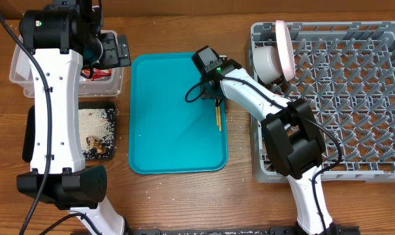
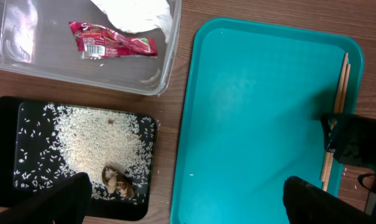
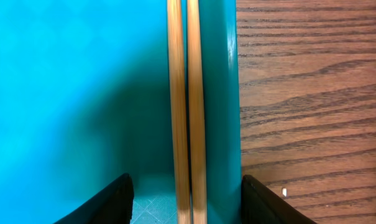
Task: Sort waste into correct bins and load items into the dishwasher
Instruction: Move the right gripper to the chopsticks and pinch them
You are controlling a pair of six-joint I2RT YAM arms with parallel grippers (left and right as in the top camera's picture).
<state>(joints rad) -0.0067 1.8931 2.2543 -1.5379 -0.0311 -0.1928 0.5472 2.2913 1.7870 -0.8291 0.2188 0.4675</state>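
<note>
Two wooden chopsticks (image 3: 186,106) lie side by side along the right rim of the teal tray (image 1: 171,117); they also show in the overhead view (image 1: 218,117) and the left wrist view (image 2: 337,112). My right gripper (image 3: 186,208) is open, its fingers straddling the chopsticks just above them, one finger over the rim. My left gripper (image 2: 184,205) is open and empty, high over the bins. The clear tub (image 2: 166,68) holds the red wrapper (image 2: 113,45) and white tissue (image 2: 138,14). The black tray (image 2: 7,149) holds rice (image 2: 94,146) and brown scraps (image 2: 119,182). The pink plate (image 1: 285,46) and a white bowl (image 1: 268,62) stand in the grey rack (image 1: 354,98).
The rack stands right of the teal tray with a strip of wooden table (image 3: 312,93) between them. A stray rice grain (image 3: 284,192) lies on the wood by the tray's rim. The tub and black tray stand left of the teal tray.
</note>
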